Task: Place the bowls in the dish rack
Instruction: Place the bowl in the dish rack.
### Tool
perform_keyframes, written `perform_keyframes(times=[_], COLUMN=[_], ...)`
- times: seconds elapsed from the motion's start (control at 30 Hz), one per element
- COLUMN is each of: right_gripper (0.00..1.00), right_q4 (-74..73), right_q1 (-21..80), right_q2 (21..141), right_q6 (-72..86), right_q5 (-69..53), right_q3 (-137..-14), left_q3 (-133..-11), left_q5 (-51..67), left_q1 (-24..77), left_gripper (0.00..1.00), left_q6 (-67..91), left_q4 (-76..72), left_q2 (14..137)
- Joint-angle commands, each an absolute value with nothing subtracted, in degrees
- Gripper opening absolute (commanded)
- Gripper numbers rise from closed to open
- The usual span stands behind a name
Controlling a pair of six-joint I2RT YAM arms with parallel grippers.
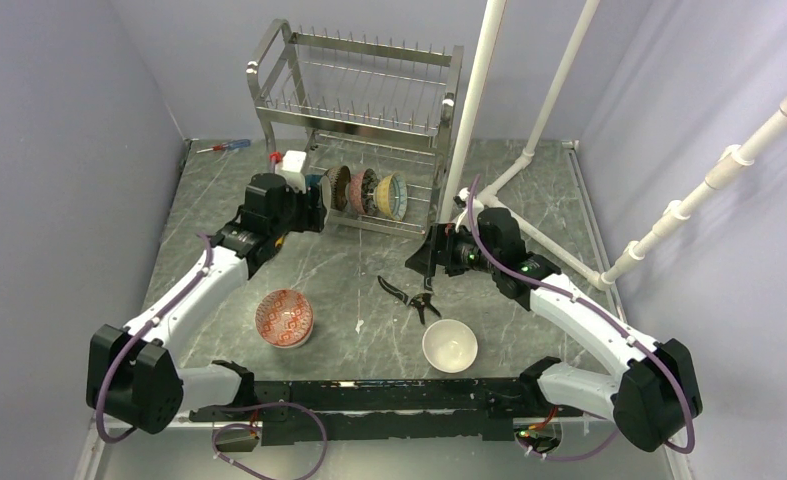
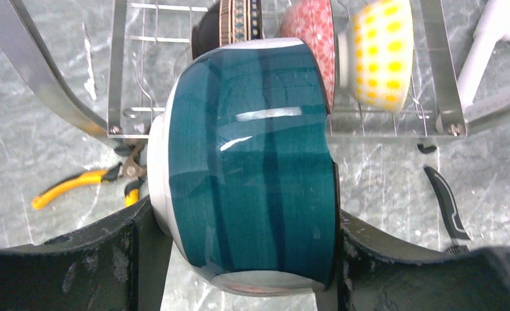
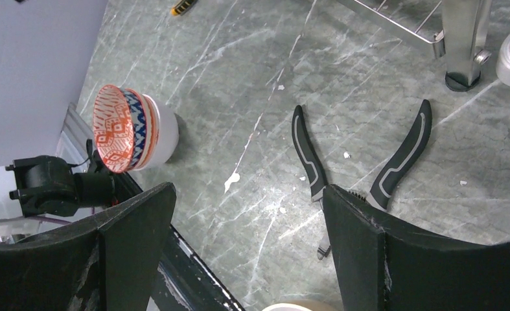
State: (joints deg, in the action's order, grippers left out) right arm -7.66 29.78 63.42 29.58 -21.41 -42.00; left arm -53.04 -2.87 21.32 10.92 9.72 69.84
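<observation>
My left gripper (image 2: 242, 259) is shut on a teal bowl (image 2: 252, 162), held on edge just in front of the lower tier of the dish rack (image 1: 369, 110). Three bowls stand in that tier: a dark patterned one (image 2: 236, 19), a red one (image 2: 310, 32) and a yellow-dotted one (image 2: 378, 52). On the table lie a red-patterned bowl (image 1: 284, 317) and a plain white bowl (image 1: 450, 345). My right gripper (image 1: 421, 258) hangs open and empty over the table, right of the rack's front leg.
Black-handled pliers (image 1: 409, 295) lie spread open under the right gripper. Yellow-handled pliers (image 2: 77, 184) lie by the rack's left leg. A screwdriver (image 1: 224, 147) rests at the back left. White pipes (image 1: 479, 90) stand right of the rack.
</observation>
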Motion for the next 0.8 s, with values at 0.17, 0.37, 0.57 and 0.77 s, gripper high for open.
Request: perform_keyframes(times=[0.17,0.37,0.57,0.77], right_gripper=[0.89,0.89,0.89,0.89], right_q4=[-4.74,-6.01,-6.59,-6.28], right_q1=[29.63,29.63,29.62,29.62], right_q2=[63.22,63.54,63.37,63.32], right_q6=[28.18,27.16,26.71,27.40], right_q5=[-21.90,-22.01,-21.52,-22.56], right_q3=[-41.21,-41.43,-41.36,-40.06], left_q3=[-60.69,-61.68,-64.12,-59.60], left_q5=[-3.64,-4.04,-3.35,-5.73], left_q1=[18.91,16.96,15.87,15.65], left_gripper=[0.34,0.34,0.34,0.31], left_q6=[6.67,7.23,5.23,3.08], left_q4=[-2.73,-8.65,-9.45,-20.15], left_q2=[74.46,76.93,81.26,83.04])
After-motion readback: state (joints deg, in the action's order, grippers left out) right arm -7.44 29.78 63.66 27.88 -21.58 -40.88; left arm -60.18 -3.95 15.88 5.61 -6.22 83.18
